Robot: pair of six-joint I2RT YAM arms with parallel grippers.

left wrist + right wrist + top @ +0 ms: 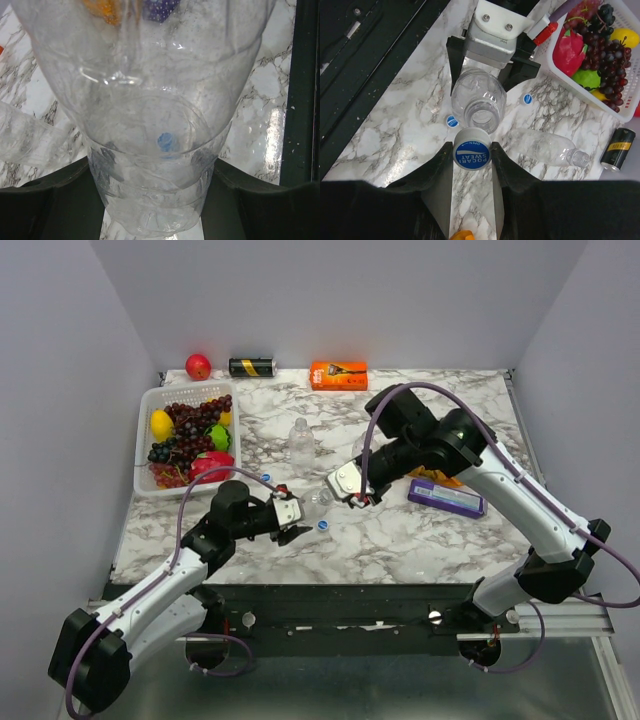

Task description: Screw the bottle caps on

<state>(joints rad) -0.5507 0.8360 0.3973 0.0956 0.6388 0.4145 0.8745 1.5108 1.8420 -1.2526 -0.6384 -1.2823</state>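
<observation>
My left gripper [293, 516] is shut on the base of a clear bottle [318, 500], holding it tilted with its open mouth [482, 116] toward the right arm. This bottle fills the left wrist view [150, 100], between the black fingers [50, 200]. My right gripper [472, 156] is shut on a blue and white bottle cap [472, 153], held just short of that mouth, apart from it. In the top view the right gripper [354, 497] is close to the bottle's neck. Two loose caps [452, 120] [527, 98] lie on the table. A second uncapped bottle [301, 440] lies behind.
A white basket [150, 400] of fruit sits at the back left. A red apple [198, 366], a black-and-gold can [252, 367] and an orange box [338, 374] line the back wall. A purple packet [446, 497] lies under the right arm.
</observation>
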